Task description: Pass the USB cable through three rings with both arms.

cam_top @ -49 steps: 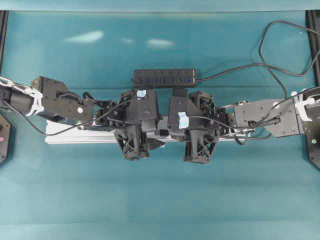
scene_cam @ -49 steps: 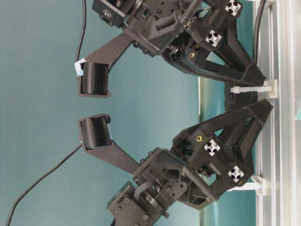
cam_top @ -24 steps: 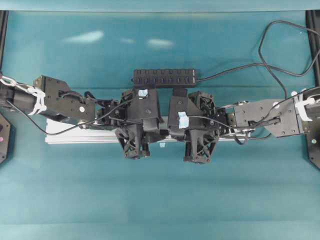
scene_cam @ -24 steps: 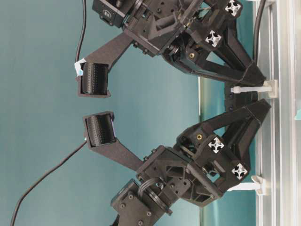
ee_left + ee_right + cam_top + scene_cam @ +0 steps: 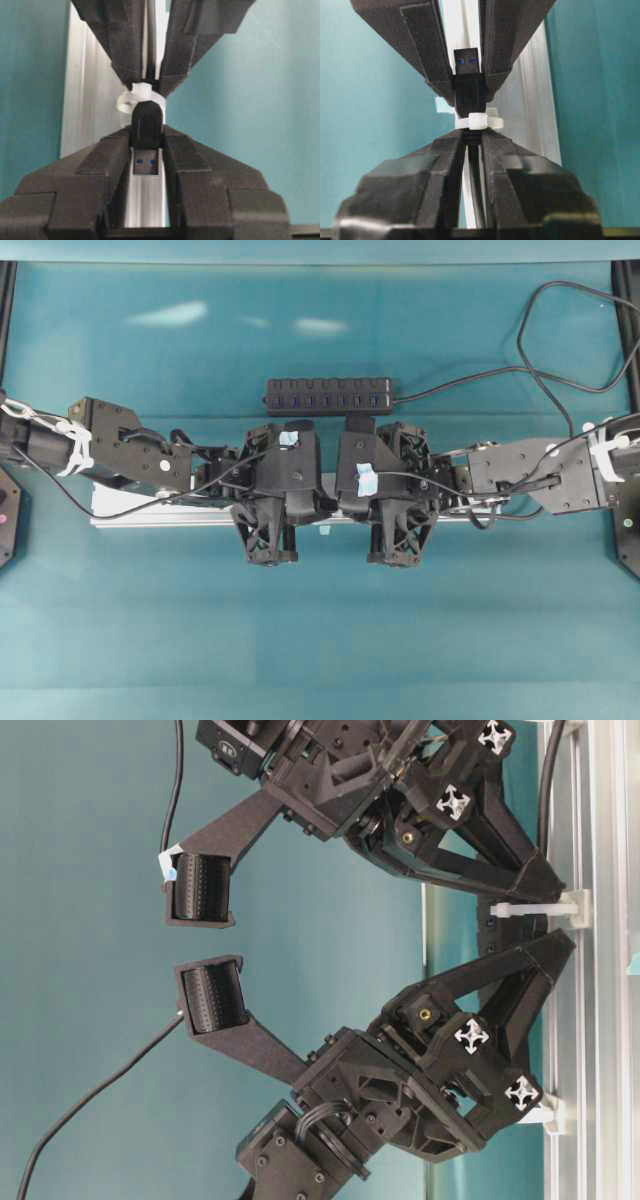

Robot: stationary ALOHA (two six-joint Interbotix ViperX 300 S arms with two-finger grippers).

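Note:
The USB cable's dark plug (image 5: pixel 147 125) has come through a whitish ring (image 5: pixel 140 97) on the silver rail. My left gripper (image 5: pixel 146 136) is shut on the plug's sides, its metal end (image 5: pixel 146 165) showing between the jaws. On the other side of the ring (image 5: pixel 479 120), my right gripper (image 5: pixel 474 136) is shut on the thin black cable (image 5: pixel 476 190). In the table-level view the two grippers' tips meet at this ring (image 5: pixel 535 908), the left gripper (image 5: pixel 562 945) below it and the right gripper (image 5: pixel 552 885) above. Another ring (image 5: pixel 545 1113) stands further along the rail.
The silver aluminium rail (image 5: pixel 130 510) runs left to right under both wrists. Behind it lies a black multi-port hub (image 5: pixel 328 395), and its cable (image 5: pixel 540 350) loops to the back right. A pale blue tape tab (image 5: pixel 323 530) sits at the rail's front edge.
My left gripper's jaws have closed from wide open onto the plug, and its wrist has shifted slightly. The right gripper has kept its grip on the cable without moving.

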